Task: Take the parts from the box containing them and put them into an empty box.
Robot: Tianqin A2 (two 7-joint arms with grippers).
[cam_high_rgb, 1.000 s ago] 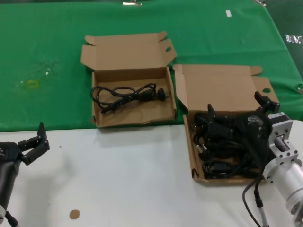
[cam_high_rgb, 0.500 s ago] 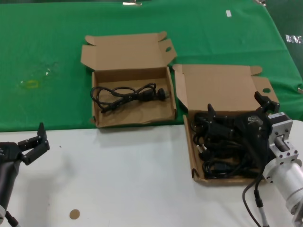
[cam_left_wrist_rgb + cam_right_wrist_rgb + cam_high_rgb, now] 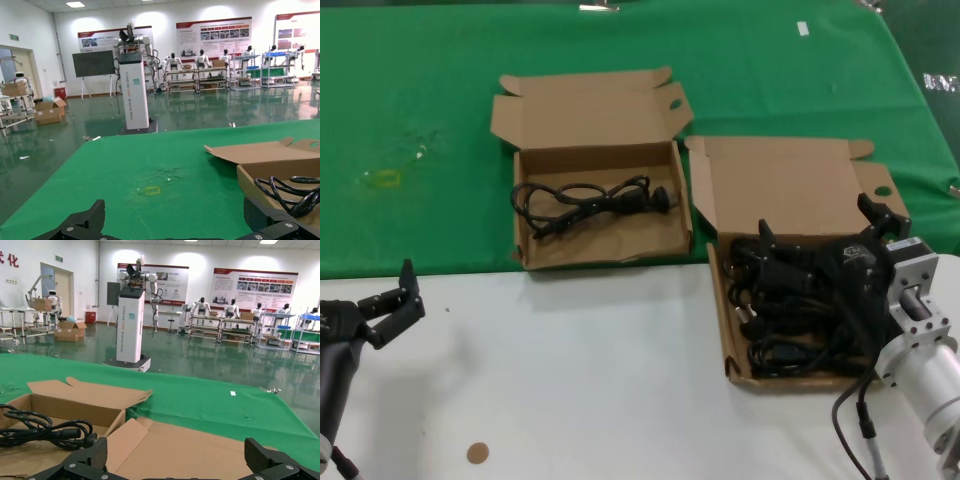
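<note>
Two shallow brown corrugated cardboard mailer boxes, each with a hinged flap lid standing open and a round hole in it.

Left box [image 3: 603, 255]: on the green cloth [image 3: 420, 120], front wall wavy; holds one black power cord [image 3: 590, 202], loosely coiled, moulded plug toward the right wall.

Right box [image 3: 790, 190]: straddles the cloth edge and the white tabletop [image 3: 570, 380]; straight walls; holds a tangled heap of black power cords [image 3: 790, 330], number cannot be counted.

Right hand [image 3: 820, 225]: black, fingers spread wide, hanging over the heap and gripping nothing.

Left hand [image 3: 390, 300]: fingers apart, empty, low over the white tabletop at the near left.

One small brown disc [image 3: 477, 453] on the tabletop. Wall posters in the hall behind carry writing too small to read.
</note>
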